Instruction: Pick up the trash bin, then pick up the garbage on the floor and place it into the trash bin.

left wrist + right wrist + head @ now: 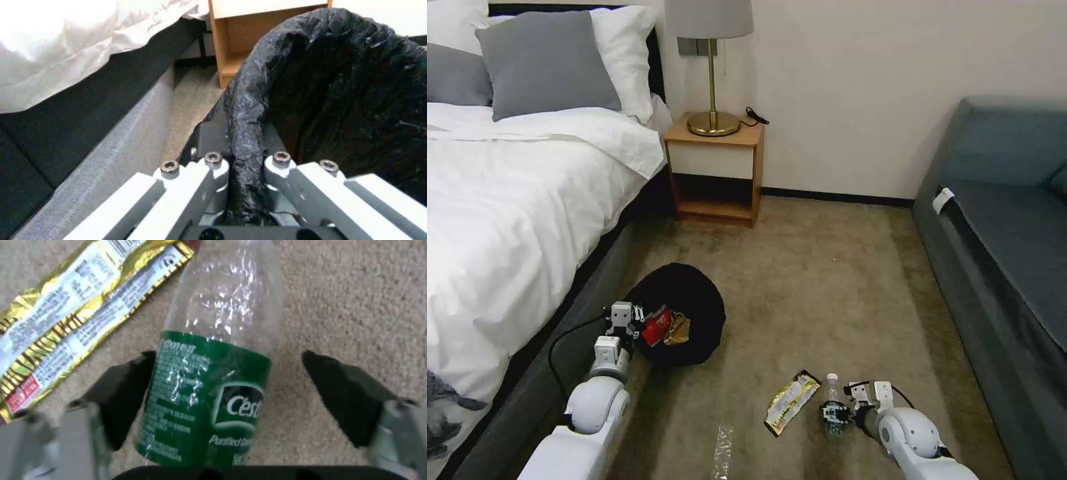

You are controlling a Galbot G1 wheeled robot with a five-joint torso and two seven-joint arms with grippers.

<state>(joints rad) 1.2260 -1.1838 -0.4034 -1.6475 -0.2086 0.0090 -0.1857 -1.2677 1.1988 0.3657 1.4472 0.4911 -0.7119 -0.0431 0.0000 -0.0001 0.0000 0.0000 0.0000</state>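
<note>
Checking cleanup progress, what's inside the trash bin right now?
Inside the trash bin, held at its rim by the left tool, lie a red-and-white packet and brown paper piece. Anything beneath them is hidden.

The trash bin (684, 313) is held up close beside the bed (507, 220), in front of the nightstand (715, 170) that carries a lamp (712, 67). Inside the bin lie a packet (656, 325) and a paper piece (678, 329), side by side. The left gripper (246, 173) is on the bin's rim on the side nearest the bed, jaws pinching the bag lining. To the right of the bin and nearer the robot lies a snack wrapper (790, 402), with the bottle (832, 403) just to its right (the right gripper (231, 400) straddles it, jaws apart on either side). A sofa (1000, 253) stands well to the bin's right.
</note>
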